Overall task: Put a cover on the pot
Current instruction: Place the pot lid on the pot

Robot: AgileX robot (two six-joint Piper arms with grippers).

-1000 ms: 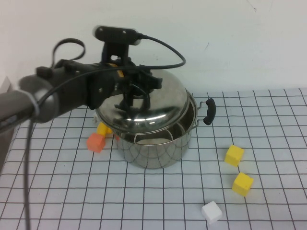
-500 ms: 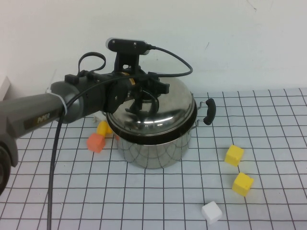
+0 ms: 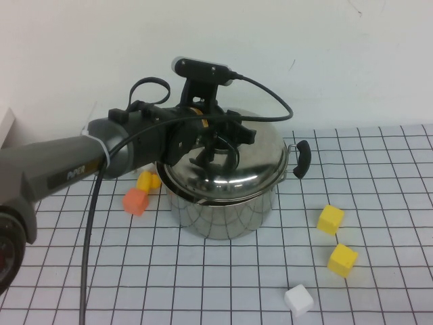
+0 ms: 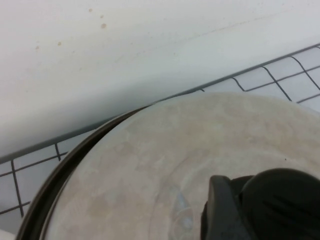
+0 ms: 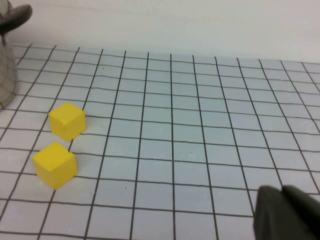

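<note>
The left claw (image 3: 215, 139) grips the black knob (image 4: 272, 200) of the domed steel lid (image 3: 226, 166), sitting directly over the large shiny steel pot (image 3: 223, 210) near the worktop's (image 3: 379, 284) far edge, almost seated. The right claw (image 5: 287, 215) hangs near the right edge; it is shut, holding nothing.

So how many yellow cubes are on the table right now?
3. One right of the pot, one just nearer the robot, and one left of the pot behind the orange cube. The pot may hide more.
</note>
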